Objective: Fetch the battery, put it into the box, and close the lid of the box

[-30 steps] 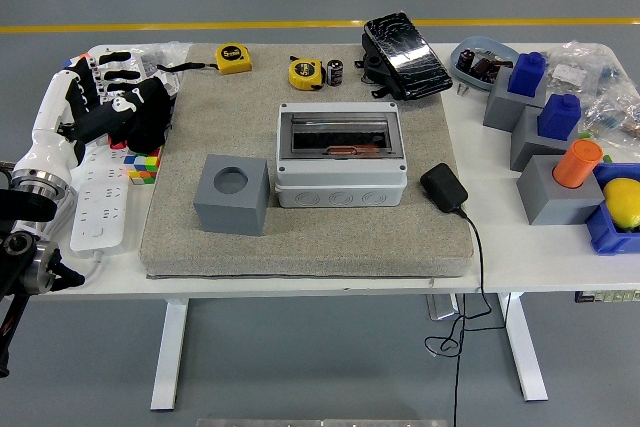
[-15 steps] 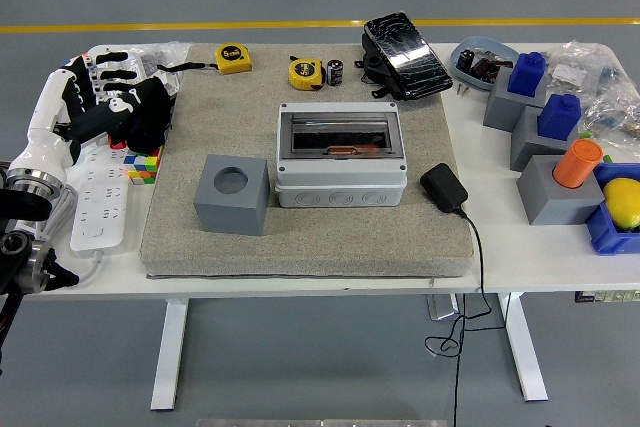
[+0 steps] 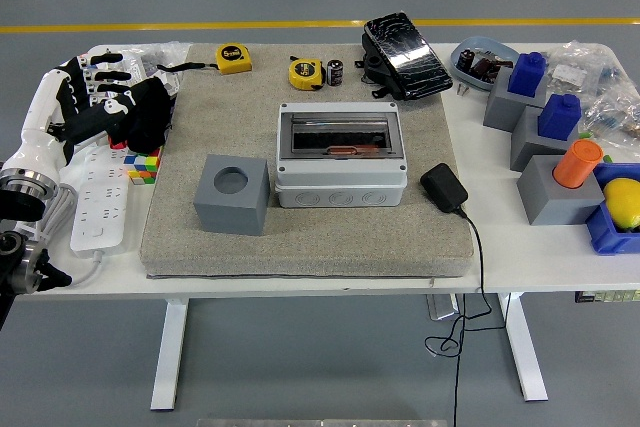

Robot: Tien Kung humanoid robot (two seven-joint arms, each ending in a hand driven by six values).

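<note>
Grey box [image 3: 341, 159], clear lid shut, mid-mat; small dark battery [image 3: 335, 72] upright behind it.

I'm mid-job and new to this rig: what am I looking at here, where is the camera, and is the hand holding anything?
One view, from the robot's head, looking down over a white table. The left hand hangs over the table's left end, above a power strip; whether it grips anything is unclear. No right arm shows. On the grey mat sit the box, its clear lid down, and a grey cube. The small dark cylinder behind, beside a tape measure, may be the battery.
</note>
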